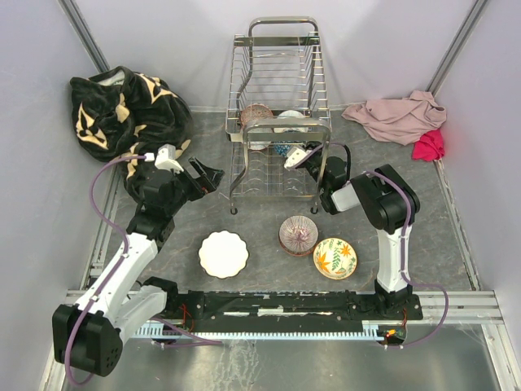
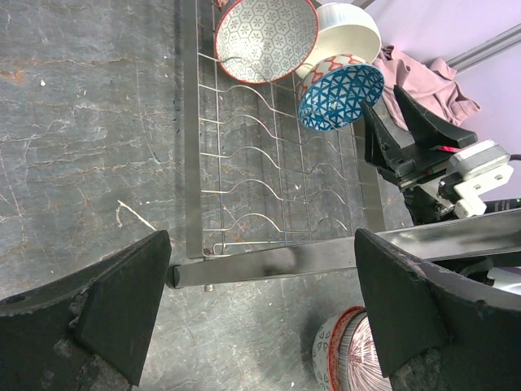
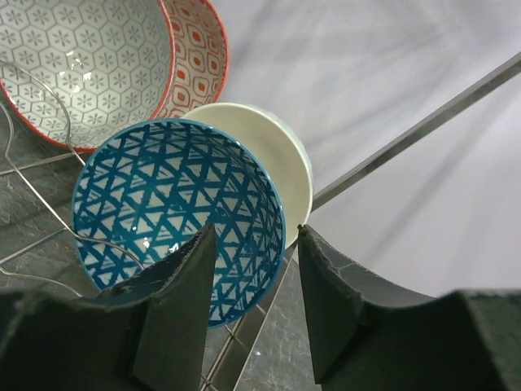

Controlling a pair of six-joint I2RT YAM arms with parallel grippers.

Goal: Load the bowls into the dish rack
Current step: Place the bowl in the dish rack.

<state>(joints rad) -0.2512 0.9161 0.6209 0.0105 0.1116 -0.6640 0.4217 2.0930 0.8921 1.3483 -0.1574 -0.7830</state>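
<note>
Currently the right arm rises from its base, bends at the elbow and reaches left into the near end of the dish rack (image 1: 280,124), which stands at the far middle of the table (image 1: 269,213). The left arm stretches forward and to the right, its wrist pointed at the rack's near left corner. Three bowls stand on edge in the rack's lower tier: a hexagon-patterned bowl (image 3: 81,65) with a red rim, a white bowl (image 3: 277,155) and a blue triangle-patterned bowl (image 3: 179,195), the blue one leaning against the white. On the table in front of the rack lie a white scalloped bowl (image 1: 223,253), a pink-striped bowl (image 1: 298,235) and a floral bowl (image 1: 334,258), the last two just beside each other. A black and gold cloth (image 1: 122,110) lies far left, a pink cloth (image 1: 399,114) and a red cloth (image 1: 430,145) far right. The right gripper (image 3: 256,232) has its jaws partly apart, the blue bowl's rim showing in the gap; I cannot tell whether a finger touches it, but it is not clamped. The left gripper (image 2: 262,236) is spread wide and holds nothing, with the rack's near left leg in view between its fingers.
</note>
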